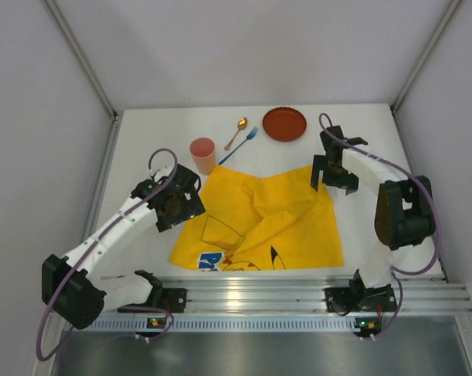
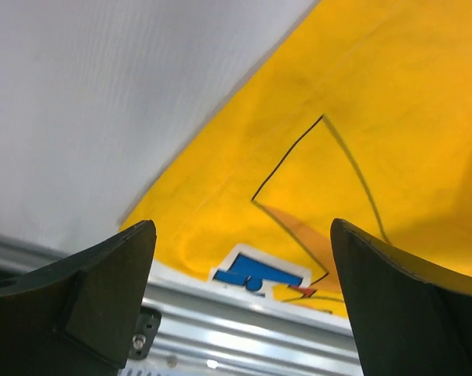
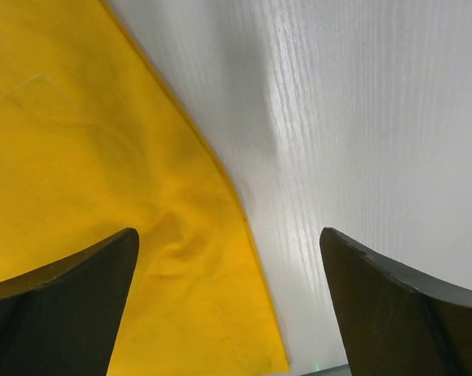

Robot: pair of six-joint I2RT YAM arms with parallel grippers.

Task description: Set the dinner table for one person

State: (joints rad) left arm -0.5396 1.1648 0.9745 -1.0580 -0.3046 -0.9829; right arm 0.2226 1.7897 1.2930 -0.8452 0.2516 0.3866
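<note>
A rumpled yellow cartoon-printed cloth (image 1: 263, 219) lies on the white dinner table (image 1: 142, 149) near the ribbed aluminium rail (image 1: 299, 296). A pink cup (image 1: 203, 154), a gold spoon (image 1: 237, 132), a blue fork (image 1: 240, 144) and a red-brown plate (image 1: 285, 124) sit at the far side. My left gripper (image 1: 176, 205) is open and empty over the cloth's left edge (image 2: 220, 188). My right gripper (image 1: 330, 178) is open and empty over the cloth's right edge (image 3: 220, 180).
White walls with metal corner posts enclose the table on three sides. The arm bases stand on the rail at the near edge. Bare white tabletop (image 3: 361, 117) lies right of the cloth and left of it (image 2: 103, 94).
</note>
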